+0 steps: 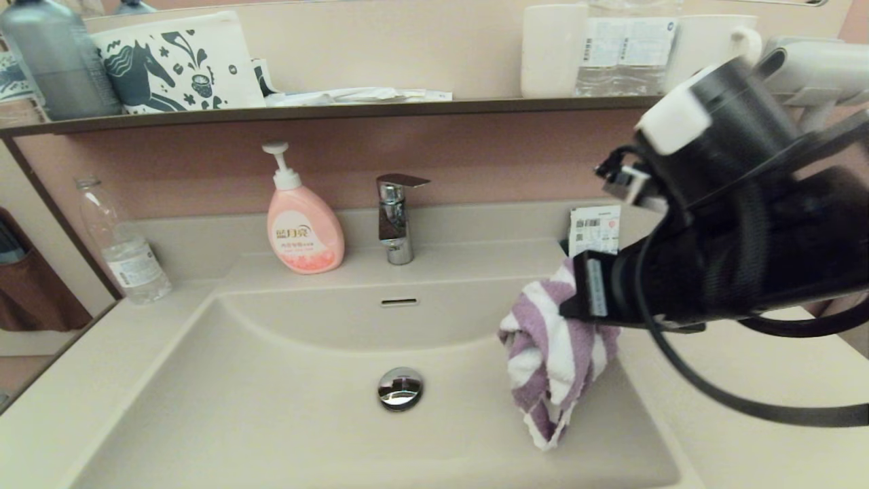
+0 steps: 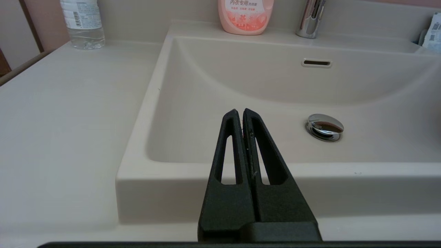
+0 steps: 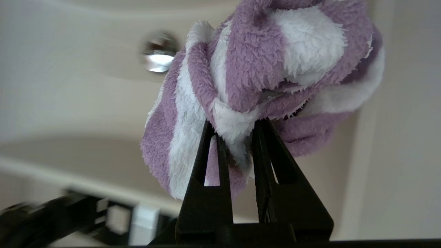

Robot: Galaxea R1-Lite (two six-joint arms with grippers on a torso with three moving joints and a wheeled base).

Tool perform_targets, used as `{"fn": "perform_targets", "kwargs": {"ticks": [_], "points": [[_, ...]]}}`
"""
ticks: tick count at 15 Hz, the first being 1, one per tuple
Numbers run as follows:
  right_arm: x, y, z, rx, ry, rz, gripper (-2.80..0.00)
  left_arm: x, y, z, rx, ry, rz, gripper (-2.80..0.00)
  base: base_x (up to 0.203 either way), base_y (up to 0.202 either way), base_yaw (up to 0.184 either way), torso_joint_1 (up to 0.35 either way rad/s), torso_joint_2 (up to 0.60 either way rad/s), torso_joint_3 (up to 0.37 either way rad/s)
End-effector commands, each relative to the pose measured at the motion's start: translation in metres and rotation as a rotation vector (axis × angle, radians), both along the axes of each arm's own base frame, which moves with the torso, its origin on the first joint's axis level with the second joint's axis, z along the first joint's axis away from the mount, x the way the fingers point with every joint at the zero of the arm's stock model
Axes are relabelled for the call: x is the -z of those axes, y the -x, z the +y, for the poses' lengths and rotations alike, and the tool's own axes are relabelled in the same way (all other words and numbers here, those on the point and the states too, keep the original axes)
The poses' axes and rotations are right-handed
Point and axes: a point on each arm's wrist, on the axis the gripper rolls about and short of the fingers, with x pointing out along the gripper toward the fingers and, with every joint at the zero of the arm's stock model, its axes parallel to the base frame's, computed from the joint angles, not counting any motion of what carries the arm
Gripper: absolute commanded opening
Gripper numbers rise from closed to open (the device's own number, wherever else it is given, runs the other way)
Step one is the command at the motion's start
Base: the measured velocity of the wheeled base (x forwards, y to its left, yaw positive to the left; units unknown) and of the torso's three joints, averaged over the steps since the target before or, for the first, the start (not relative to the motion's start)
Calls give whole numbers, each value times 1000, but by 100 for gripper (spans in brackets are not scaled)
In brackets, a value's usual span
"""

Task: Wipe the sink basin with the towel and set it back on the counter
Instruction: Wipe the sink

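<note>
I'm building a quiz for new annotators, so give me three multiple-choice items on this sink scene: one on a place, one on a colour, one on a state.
1. Where does the towel hang?
A. Over the right side of the sink basin
B. On the dark shelf
C. Beside the water bottle

2. What colours are the towel's stripes?
A. Blue and grey
B. Purple and white
C. Green and yellow

3. How does the right gripper stand?
A. Wide open, holding nothing
B. Shut on the faucet
C. Shut on the towel

Answers:
1 A: in the head view it dangles above the basin's right slope, right of the drain plug.
2 B: both head and right wrist views show purple and white bands.
3 C: the right wrist view shows its fingers pinching the cloth.
</note>
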Motion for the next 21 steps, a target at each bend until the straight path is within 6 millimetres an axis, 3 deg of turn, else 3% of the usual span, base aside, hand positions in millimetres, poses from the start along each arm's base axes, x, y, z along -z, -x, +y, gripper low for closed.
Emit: {"fn": "perform_targets", "kwargs": {"ticks": [1, 6, 9, 13, 17, 21], "points": [[40, -18, 33, -4, 116, 70, -280, 0, 0, 0, 0, 1, 0, -280, 0, 0, 0, 0, 0, 0], [103, -21, 69, 63, 303, 190, -280, 0, 0, 0, -1, 0, 0, -280, 0, 0, 0, 0, 0, 0], [137, -26, 76, 125, 381, 287, -280, 0, 0, 0, -1, 0, 0, -280, 0, 0, 0, 0, 0, 0], [150, -17, 91, 35, 348, 384, -280, 0, 0, 0, 0, 1, 0, -280, 0, 0, 0, 0, 0, 0], [157, -7, 128, -120, 269, 448, -280, 0, 0, 0, 0, 1, 0, -280, 0, 0, 0, 0, 0, 0], [157, -18, 169, -283, 95, 373, -280, 0, 0, 0, 0, 1, 0, -280, 0, 0, 0, 0, 0, 0]]}}
